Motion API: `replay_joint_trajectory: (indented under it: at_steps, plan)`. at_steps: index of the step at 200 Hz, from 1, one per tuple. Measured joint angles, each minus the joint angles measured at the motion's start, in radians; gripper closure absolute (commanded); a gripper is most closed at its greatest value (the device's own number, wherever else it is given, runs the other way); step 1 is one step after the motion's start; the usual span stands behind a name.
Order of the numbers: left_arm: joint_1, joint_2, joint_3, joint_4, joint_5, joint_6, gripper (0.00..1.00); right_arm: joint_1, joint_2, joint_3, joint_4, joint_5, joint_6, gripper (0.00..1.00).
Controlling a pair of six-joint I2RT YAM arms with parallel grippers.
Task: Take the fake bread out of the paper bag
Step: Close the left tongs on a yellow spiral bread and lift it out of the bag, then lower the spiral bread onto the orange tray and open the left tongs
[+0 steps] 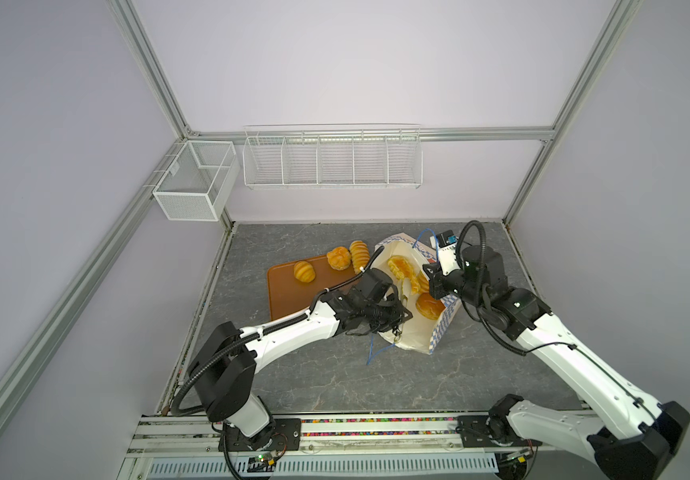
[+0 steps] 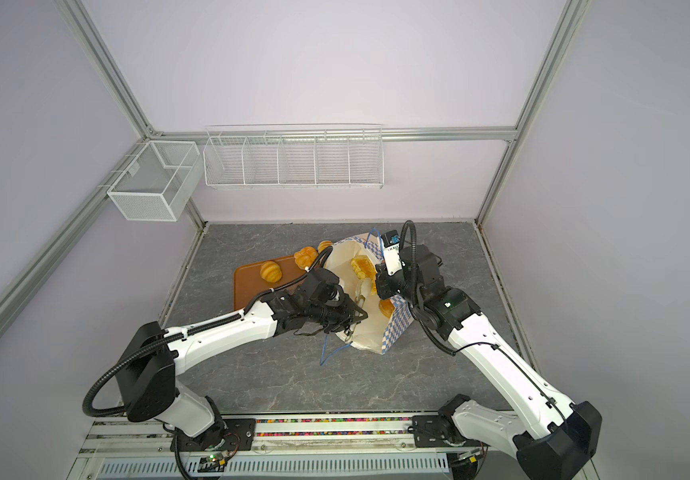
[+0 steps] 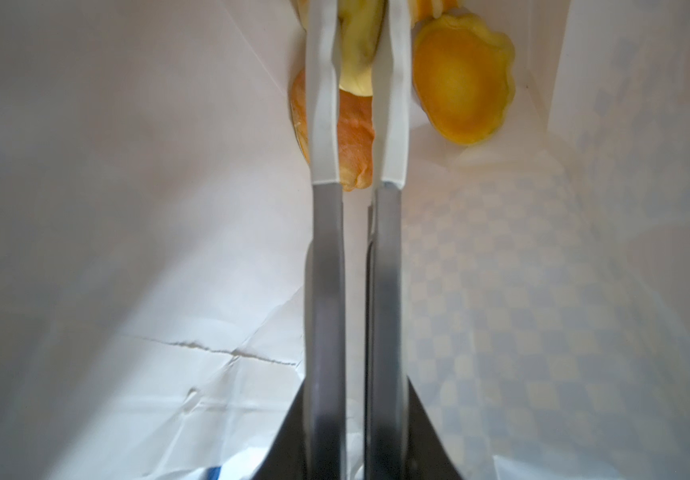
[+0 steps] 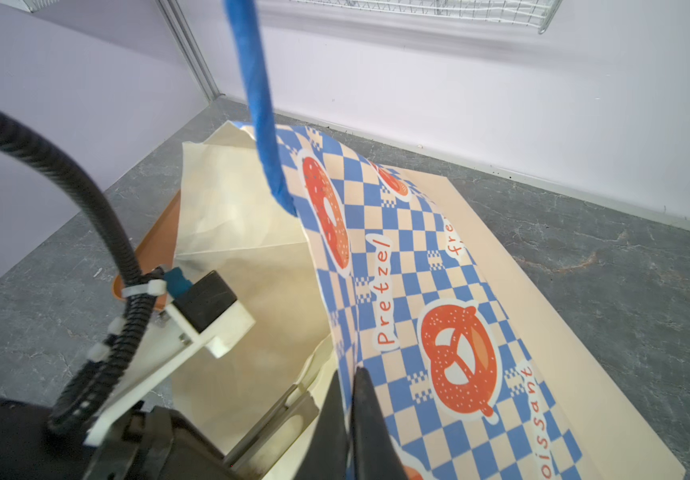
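Observation:
The paper bag (image 1: 411, 336) (image 2: 370, 332) lies tilted on the table with its mouth open, in both top views. My right gripper (image 1: 434, 286) (image 4: 347, 374) is shut on the bag's checkered rim (image 4: 418, 270). My left gripper (image 3: 357, 25) reaches inside the bag; its long white-tipped fingers (image 3: 322, 104) are shut on a pale yellow piece of fake bread (image 3: 357, 54). An orange piece (image 3: 355, 141) lies under it and a round bun (image 3: 463, 79) beside it. Inside the bag, a top view shows pastries (image 1: 401, 268) (image 1: 429, 306). Three more (image 1: 304, 272) (image 1: 338, 258) (image 1: 359, 253) rest on or by the brown tray (image 1: 289, 299).
A blue cord handle (image 1: 376, 353) trails onto the grey table near the bag's mouth; the other (image 4: 260, 104) hangs before the right wrist camera. White wire baskets (image 1: 332, 160) (image 1: 195, 180) hang on the back and left walls. The left arm crosses over the tray.

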Motion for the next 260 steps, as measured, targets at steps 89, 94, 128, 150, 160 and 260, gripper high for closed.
replay_joint_trajectory:
  at_steps: [89,94,128,150,160,260]
  plan:
    - [-0.026,-0.212,0.042,-0.256,-0.020,0.258,1.00,-0.120,0.022,0.093,-0.099,0.029,-0.035,0.93]
    - [-0.026,-0.224,0.043,-0.264,-0.019,0.272,1.00,-0.124,0.023,0.095,-0.105,0.031,-0.036,0.93]
    - [-0.026,-0.304,0.045,-0.334,-0.015,0.390,1.00,-0.150,0.032,0.113,-0.135,0.049,-0.051,0.93]
    - [-0.026,-0.356,0.065,-0.406,-0.019,0.473,1.00,-0.163,0.049,0.132,-0.150,0.056,-0.062,0.93]
    - [-0.026,-0.380,0.077,-0.436,-0.023,0.508,1.00,-0.167,0.053,0.137,-0.154,0.060,-0.067,0.93]
    - [0.110,-0.612,0.075,-0.695,-0.358,0.659,1.00,-0.197,0.060,0.145,-0.162,0.072,-0.098,0.93]
